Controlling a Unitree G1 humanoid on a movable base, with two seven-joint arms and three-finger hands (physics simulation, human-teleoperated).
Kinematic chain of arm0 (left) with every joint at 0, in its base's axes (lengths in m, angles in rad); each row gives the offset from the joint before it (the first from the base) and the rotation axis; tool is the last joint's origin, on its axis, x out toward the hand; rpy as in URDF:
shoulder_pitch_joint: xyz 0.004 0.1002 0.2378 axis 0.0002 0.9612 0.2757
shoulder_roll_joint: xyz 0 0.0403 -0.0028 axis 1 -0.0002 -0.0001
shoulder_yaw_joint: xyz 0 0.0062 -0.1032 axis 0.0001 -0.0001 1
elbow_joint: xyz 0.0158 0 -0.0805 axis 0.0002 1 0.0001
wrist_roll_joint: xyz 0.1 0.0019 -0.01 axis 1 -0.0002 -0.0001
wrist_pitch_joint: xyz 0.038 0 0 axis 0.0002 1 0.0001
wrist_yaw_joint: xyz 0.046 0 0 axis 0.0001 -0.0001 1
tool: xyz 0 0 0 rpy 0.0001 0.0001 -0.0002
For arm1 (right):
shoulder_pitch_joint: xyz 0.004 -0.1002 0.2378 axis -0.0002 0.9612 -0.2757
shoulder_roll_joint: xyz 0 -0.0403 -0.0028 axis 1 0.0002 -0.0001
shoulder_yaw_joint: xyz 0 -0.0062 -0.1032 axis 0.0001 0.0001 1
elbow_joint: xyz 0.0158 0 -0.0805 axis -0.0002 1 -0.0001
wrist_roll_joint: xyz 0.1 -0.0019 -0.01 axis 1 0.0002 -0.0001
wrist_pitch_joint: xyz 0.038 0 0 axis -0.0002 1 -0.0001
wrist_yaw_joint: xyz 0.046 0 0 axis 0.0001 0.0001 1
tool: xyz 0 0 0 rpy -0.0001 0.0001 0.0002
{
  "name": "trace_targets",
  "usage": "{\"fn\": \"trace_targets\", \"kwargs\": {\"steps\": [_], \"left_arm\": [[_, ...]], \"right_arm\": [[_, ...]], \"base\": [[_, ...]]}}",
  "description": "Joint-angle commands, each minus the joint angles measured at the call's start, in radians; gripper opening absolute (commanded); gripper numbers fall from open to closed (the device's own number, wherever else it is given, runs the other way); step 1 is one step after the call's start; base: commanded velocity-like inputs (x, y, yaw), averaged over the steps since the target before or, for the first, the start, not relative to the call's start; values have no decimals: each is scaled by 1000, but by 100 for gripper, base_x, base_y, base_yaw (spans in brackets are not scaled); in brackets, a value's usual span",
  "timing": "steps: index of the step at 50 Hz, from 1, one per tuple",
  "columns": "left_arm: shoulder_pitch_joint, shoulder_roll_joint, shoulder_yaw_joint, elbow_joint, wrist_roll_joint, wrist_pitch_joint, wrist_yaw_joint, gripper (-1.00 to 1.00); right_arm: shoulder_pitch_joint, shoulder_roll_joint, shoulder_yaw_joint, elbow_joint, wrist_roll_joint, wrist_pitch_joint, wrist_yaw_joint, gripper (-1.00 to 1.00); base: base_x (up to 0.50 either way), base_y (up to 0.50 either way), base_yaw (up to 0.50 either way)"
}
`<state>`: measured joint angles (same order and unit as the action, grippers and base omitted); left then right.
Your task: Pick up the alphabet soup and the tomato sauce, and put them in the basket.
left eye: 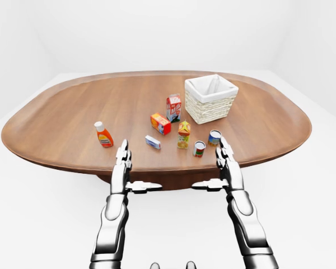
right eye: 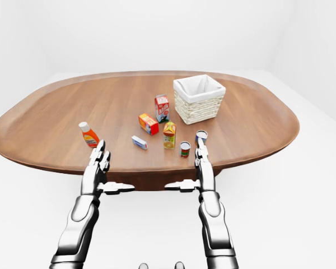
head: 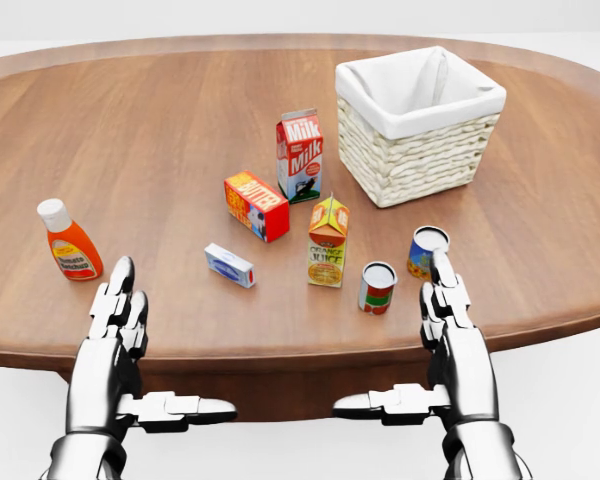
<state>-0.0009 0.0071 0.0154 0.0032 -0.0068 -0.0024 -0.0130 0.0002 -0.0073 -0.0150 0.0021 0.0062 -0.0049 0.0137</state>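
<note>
Near the desk (head: 540, 200) edge, right hand (head: 450, 320), fingers wide, should reach forward around the alphabet soup (head: 426, 251).

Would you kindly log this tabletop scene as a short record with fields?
surface: oval wooden table
basket: white-lined wicker basket, empty, top right in head view
cans: red-labelled can; blue-and-yellow can, both upright
cartons: milk; orange juice
other: orange bottle; orange box; small white-and-blue box
left hand: open, empty
right hand: open, empty
</note>
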Motion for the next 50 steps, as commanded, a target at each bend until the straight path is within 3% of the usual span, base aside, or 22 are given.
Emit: {"fn": "trace_targets", "kwargs": {"steps": [1,10,13,14,21,23,25,50], "left_arm": [[0,12,24,4,-10,-4,-18,100],[0,13,24,-3,-5,-6,-16,100],[11,13,20,-34,15,-27,-9,100],[15,14,19,-47,23,-34,-5,100],[42,11,15,-125,68,-85,12,100],[55,11,12,-156,90,-85,20,100],[63,10,10,-184,106,-85,24,100],[130,0,6,-394,258,-85,80,100]], "right_arm": [[2,-12,-23,2,6,-9,20,100],[11,-10,-21,-14,-9,-19,6,100],[33,-6,-16,-41,-24,-62,-5,100],[34,-5,-19,43,-28,-82,-9,100],[98,0,0,-125,-57,-82,-12,100],[107,1,0,-67,-68,-82,-19,100],[126,4,4,-173,-66,-82,-17,100],[222,12,15,-373,-140,-82,-58,100]], "base": [[0,0,0],[0,0,0],[0,0,0],[0,0,0],[0,0,0],[0,0,0],[0,0,0],[0,0,0]]}}
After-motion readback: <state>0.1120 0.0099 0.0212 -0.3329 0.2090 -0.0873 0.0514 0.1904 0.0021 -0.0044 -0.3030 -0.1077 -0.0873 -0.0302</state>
